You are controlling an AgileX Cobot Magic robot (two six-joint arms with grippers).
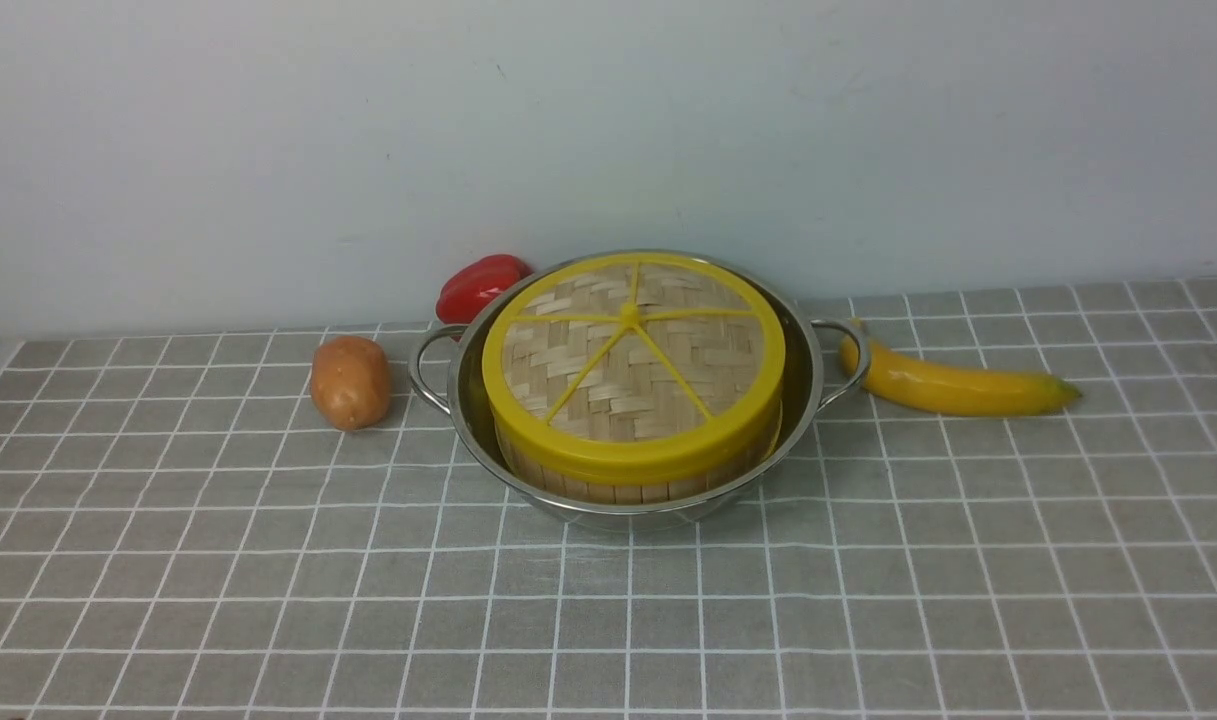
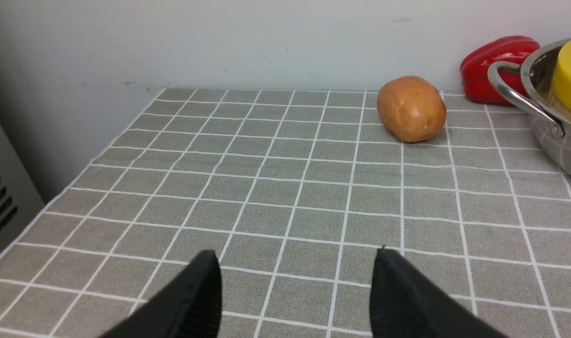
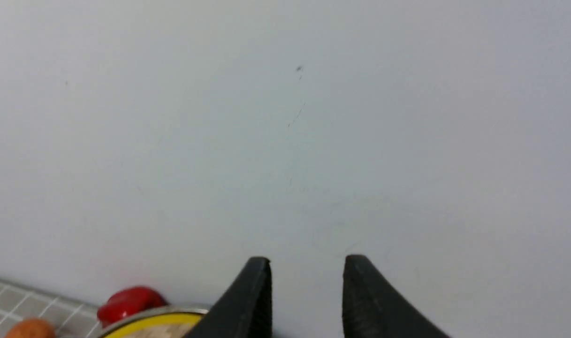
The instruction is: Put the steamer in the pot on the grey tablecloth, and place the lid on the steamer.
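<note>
The shiny steel pot stands on the grey tablecloth near the back wall. The bamboo steamer sits inside it, only its slat wall showing. The woven lid with yellow rim and spokes lies on top of the steamer. Neither gripper shows in the front view. My left gripper is open and empty, low over the cloth to the left of the pot. My right gripper is open and empty, raised and facing the wall, with the lid's rim at the frame edge.
A potato lies left of the pot, a red pepper behind it by the wall, and a banana to its right. The cloth's left edge borders a grey panel.
</note>
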